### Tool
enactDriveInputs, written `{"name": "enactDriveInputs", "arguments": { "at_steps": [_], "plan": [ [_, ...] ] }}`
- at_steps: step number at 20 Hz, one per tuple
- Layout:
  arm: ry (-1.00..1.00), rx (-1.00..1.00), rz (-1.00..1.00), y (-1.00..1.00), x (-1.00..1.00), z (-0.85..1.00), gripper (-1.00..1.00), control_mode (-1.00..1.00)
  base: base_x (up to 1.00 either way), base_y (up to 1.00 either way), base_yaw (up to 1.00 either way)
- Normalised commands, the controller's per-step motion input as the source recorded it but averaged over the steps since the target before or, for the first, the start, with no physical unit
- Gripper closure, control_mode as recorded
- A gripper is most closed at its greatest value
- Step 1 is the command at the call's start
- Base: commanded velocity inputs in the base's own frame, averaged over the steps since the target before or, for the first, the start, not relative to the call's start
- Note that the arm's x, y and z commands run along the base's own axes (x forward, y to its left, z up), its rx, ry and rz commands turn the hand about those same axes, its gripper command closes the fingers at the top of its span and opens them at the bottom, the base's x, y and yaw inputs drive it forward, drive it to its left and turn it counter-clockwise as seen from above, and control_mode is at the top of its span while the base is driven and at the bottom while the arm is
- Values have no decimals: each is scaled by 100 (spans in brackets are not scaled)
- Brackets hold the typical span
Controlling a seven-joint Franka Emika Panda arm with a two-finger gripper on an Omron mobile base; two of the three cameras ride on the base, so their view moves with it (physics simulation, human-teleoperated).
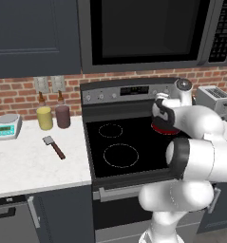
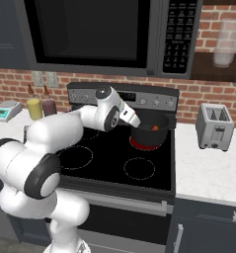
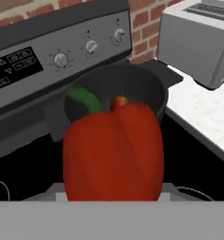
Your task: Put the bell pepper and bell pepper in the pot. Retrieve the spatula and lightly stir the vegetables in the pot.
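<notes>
On the white counter (image 1: 24, 166) at the left stand a small scale (image 1: 8, 126), a yellow jar (image 1: 44, 117) and a dark jar (image 1: 62, 116) before the brick wall, and the spatula (image 1: 53, 146) lies flat near them. To the right is the black stove top (image 2: 114, 158), under a microwave (image 2: 90, 34). The pot (image 2: 149, 129) sits on the back right burner with one orange-red pepper (image 2: 154, 128) inside. The gripper (image 3: 113, 194) grasps the red bell pepper (image 3: 113, 152) just before the pot. The toaster (image 2: 214, 126) stands on the right counter.

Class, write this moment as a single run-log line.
gripper: shut on bell pepper | near pot, other pepper inside | spatula: on counter
</notes>
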Motion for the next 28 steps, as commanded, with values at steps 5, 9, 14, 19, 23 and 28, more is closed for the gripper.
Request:
{"name": "enactDriveInputs", "arguments": {
  "at_steps": [5, 9, 14, 19, 23, 28],
  "plan": [
    [0, -2, 0, -19, 50, -12, 100, -100, 0, 0, 0],
    [0, -3, 0, -16, 53, -26, 100, -100, 0, 0, 0],
    [4, -2, 0, -23, 51, -41, 100, -100, 0, 0, 0],
    [5, -1, 0, -25, 52, -37, 100, -100, 0, 0, 0],
    [5, 0, 0, -23, 51, -22, 100, -100, 0, 0, 0],
    [8, 0, 0, -20, 40, -20, 100, -100, 0, 0, 0]
  ]
}}
